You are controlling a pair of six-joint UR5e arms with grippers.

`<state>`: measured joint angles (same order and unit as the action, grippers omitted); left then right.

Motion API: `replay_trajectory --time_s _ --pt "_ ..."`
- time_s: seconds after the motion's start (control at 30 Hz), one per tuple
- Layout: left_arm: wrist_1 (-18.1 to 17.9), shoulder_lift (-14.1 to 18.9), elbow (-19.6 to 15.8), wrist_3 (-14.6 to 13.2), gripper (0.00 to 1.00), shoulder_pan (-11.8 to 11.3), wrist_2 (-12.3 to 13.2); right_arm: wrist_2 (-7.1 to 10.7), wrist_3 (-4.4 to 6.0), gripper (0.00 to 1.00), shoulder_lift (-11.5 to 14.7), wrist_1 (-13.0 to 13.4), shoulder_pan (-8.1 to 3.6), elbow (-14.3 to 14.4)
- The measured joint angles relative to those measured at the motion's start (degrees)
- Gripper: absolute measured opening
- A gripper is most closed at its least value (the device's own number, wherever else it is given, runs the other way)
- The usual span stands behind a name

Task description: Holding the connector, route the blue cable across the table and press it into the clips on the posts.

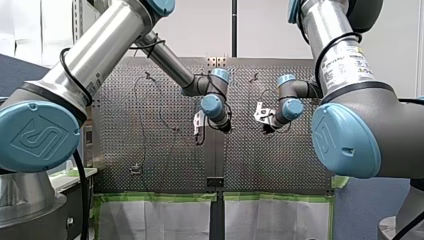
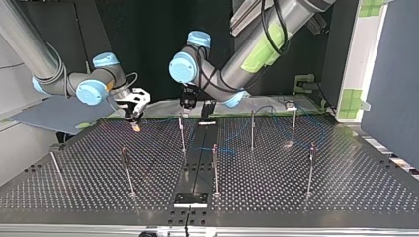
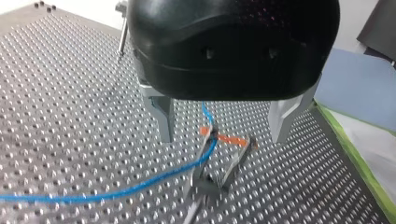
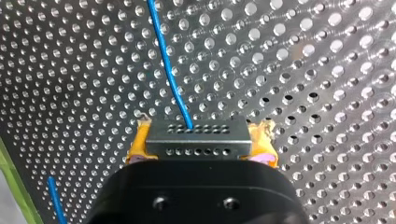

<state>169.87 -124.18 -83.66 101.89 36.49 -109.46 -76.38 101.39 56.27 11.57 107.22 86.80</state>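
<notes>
Green tape (image 1: 160, 197) bordering white sheets (image 1: 155, 220) in the front view, grey-blue board (image 2: 54, 114) at the top view's left

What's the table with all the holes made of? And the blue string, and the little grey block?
The table looks like metal: silvery and shiny, with light glinting around its holes. The blue cable is probably plastic-coated wire: smooth, thin and curving. The connector seems to be metal, matte grey with sharp edges and rows of tiny holes, though it could be painted plastic.

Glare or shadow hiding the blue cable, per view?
Left wrist view: blue cable clear, no glare. Right wrist view: table dimples glint, cable clear up to the connector. Top view: dark backdrop, cable faint. Front view: a thin dark line.
</notes>
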Motion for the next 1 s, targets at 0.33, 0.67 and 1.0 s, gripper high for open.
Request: replay_trajectory --time_s 0.33,0.67,1.0 --pt "-4.8 -0.2 0.9 2.6 0.99 5.1 -4.4 0.0 -0.27 0.0 0.1 -0.1 -1.28 0.1" --pt "-3.2 -3.1 5.4 3.3 0.99 6.9 -7.7 0.0 -0.22 0.0 0.3 -0.2 -2.57 0.1" --pt "1.5 -7.7 10.0 4.3 0.99 8.3 -9.8 -0.06 -0.23 0.0 0.5 -0.1 -2.99 0.1"
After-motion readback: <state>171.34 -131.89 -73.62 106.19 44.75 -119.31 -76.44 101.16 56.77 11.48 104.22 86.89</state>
